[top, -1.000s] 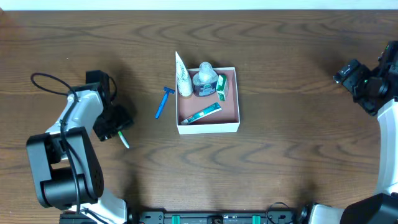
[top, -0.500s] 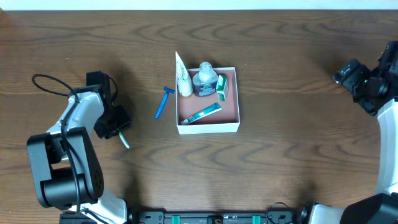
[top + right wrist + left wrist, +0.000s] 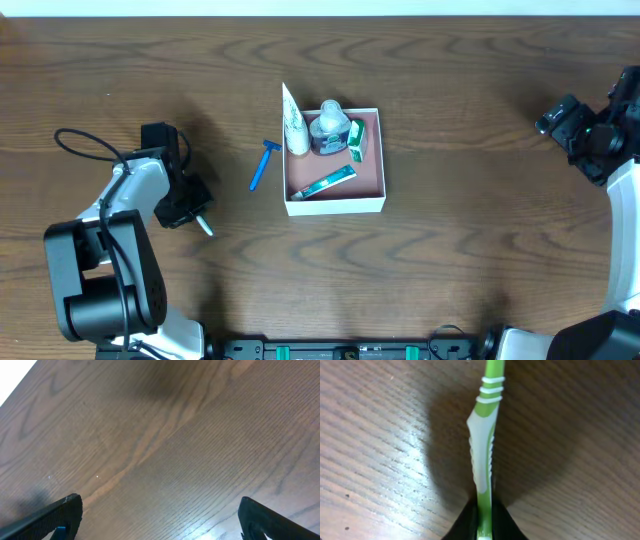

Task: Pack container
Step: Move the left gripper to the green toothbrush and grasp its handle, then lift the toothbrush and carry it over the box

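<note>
Left gripper (image 3: 188, 210) has slid slightly nearer, its fingers pinching a green-white toothbrush (image 3: 482, 455) low over the table (image 3: 450, 250), far left. Right gripper (image 3: 556, 118) sits far right with its fingers spread wide. Container (image 3: 335, 206) sits mid-table holding toiletries, with a blue razor (image 3: 262, 165) just beside its left wall.

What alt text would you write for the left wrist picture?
A green-and-white toothbrush handle runs up the middle, pinched at the bottom edge by the dark fingers of the left tool, over a shadowed brown wooden table.
</note>
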